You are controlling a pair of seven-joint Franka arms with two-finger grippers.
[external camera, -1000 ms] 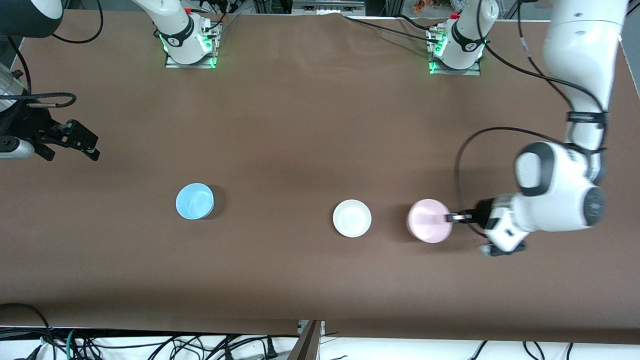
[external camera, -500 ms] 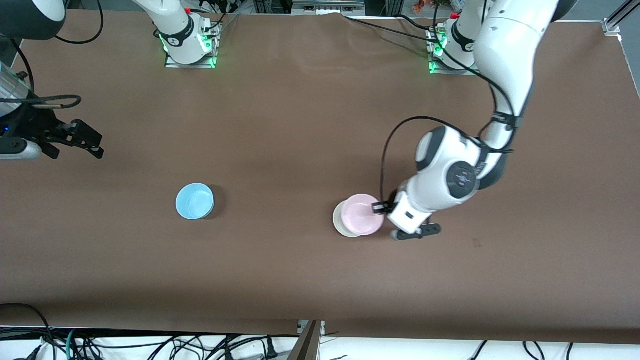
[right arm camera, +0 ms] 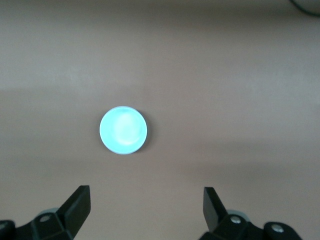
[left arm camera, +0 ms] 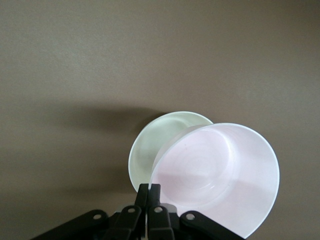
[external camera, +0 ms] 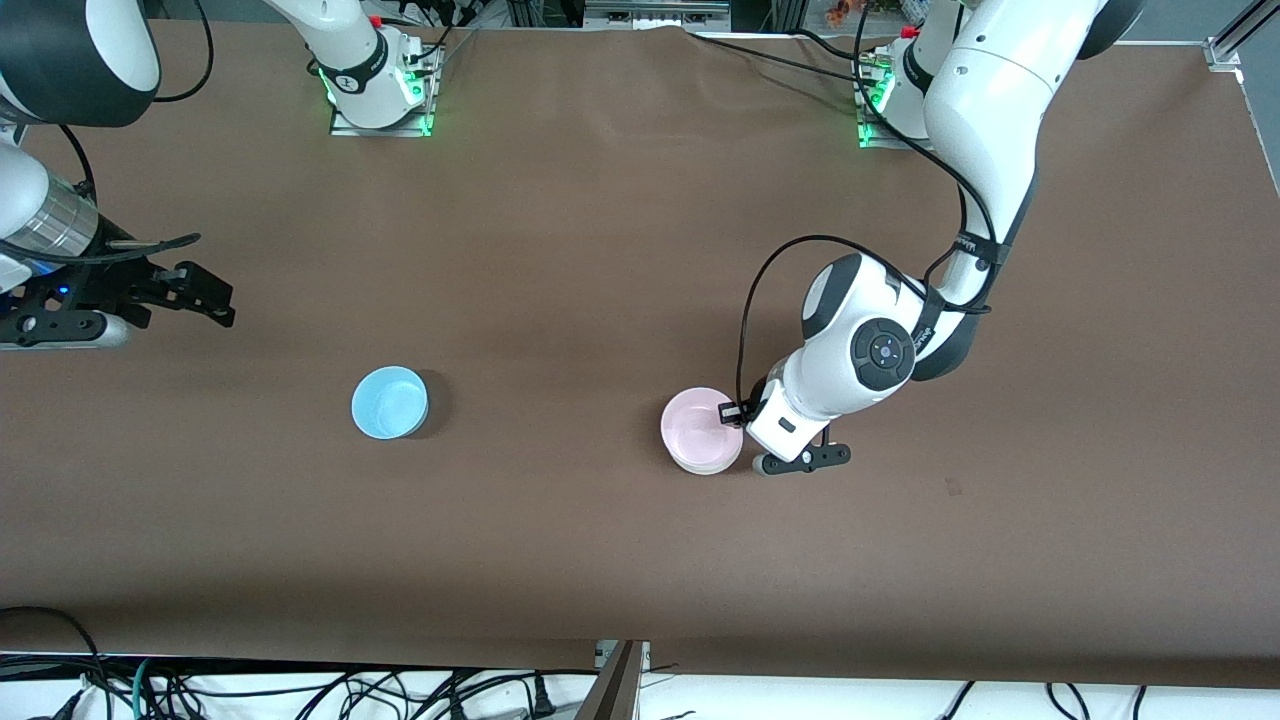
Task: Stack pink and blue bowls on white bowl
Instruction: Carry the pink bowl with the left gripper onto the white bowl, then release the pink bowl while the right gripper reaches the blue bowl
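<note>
Pink bowl (external camera: 702, 427) is pinched by its rim in our left gripper (external camera: 737, 412), held over the white bowl (left arm camera: 150, 147) for nesting. Our right gripper (external camera: 205, 296) waits wide open, high above the blue bowl (external camera: 389, 402).

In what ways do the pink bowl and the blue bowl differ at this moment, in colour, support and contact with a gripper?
The pink bowl is pale pink; the blue bowl is light sky blue. The pink bowl is over the white bowl, not yet centred in it, while the blue bowl rests alone on the table, toward the right arm's end. The left gripper pinches the pink bowl's rim; the open right gripper touches nothing and only looks at the blue bowl. Both are round, plain, upright and similar in size.
</note>
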